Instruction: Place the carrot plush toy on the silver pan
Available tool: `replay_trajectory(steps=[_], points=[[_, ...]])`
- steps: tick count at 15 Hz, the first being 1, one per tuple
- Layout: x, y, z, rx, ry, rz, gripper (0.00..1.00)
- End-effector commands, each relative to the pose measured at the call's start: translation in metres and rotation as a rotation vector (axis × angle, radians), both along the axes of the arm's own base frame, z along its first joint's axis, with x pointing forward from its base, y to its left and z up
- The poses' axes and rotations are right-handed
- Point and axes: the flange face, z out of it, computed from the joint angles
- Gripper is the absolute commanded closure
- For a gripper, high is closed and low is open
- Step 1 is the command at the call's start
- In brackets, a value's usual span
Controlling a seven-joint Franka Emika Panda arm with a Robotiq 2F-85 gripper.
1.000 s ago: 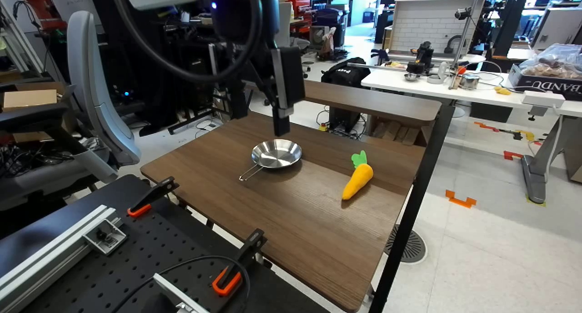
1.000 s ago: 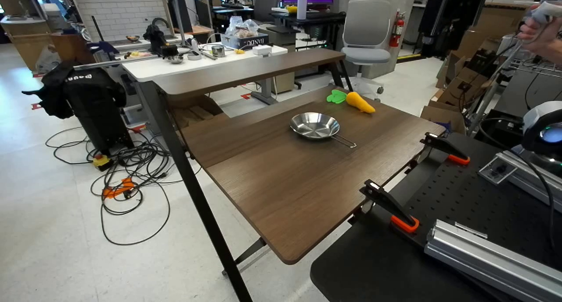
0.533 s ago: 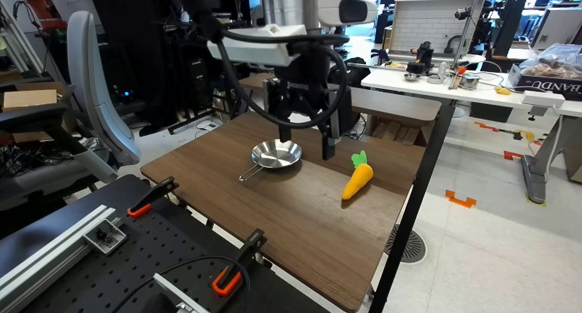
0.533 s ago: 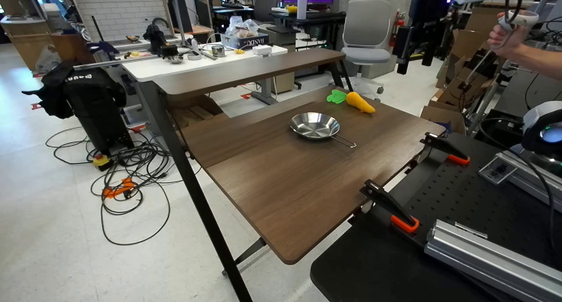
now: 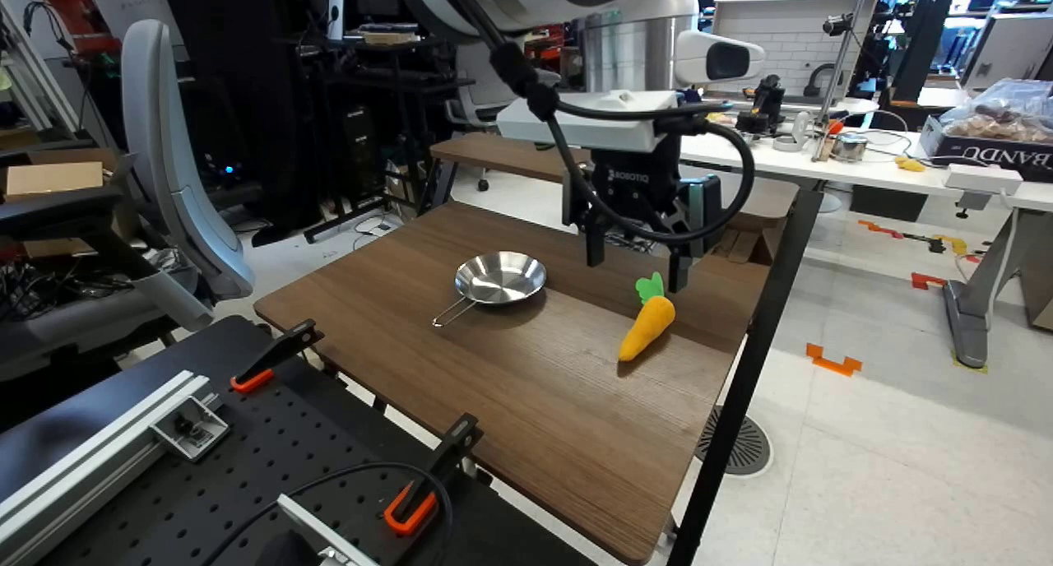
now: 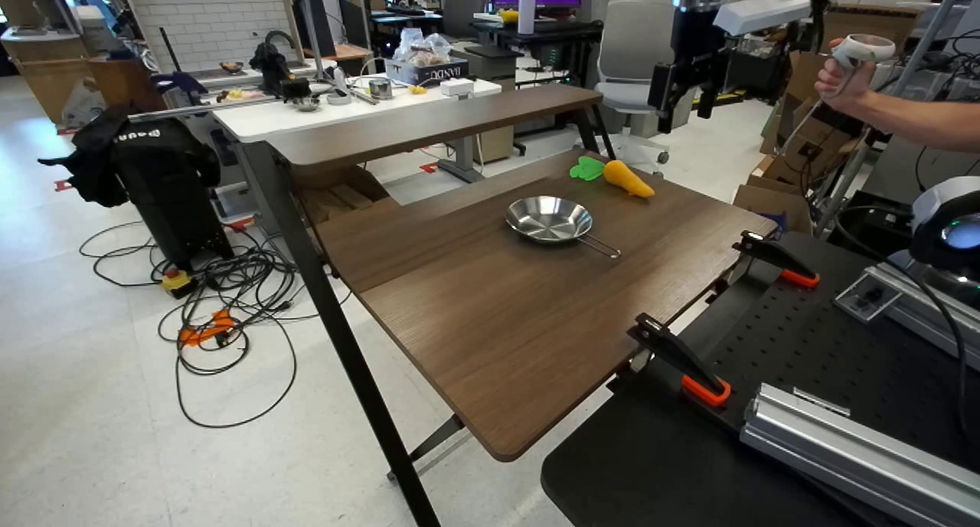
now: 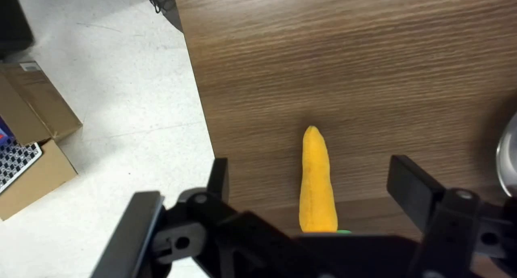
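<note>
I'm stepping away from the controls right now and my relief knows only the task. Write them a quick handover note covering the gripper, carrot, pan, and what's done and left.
Gripper: open, holding nothing, above the tabletop.
Carrot plush toy: lying on the tabletop; the wrist view shows it between the spread fingers.
Silver pan: upright on the same tabletop, apart from the carrot.
Done: gripper roughly lined up with the carrot, by the wrist view. No grasp yet.
Left: likely lower, close on the carrot, lift, carry it to the pan, release, back away.
</note>
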Motion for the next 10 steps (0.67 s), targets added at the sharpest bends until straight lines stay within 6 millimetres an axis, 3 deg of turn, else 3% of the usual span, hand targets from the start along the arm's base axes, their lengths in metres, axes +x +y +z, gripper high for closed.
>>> replay_trajectory(steps=[1,10], points=[[0.034,-0.014,-0.018,-0.008,-0.005,0.02,0.0],[0.08,-0.012,-0.072,-0.018,0.014,0.057,0.0]])
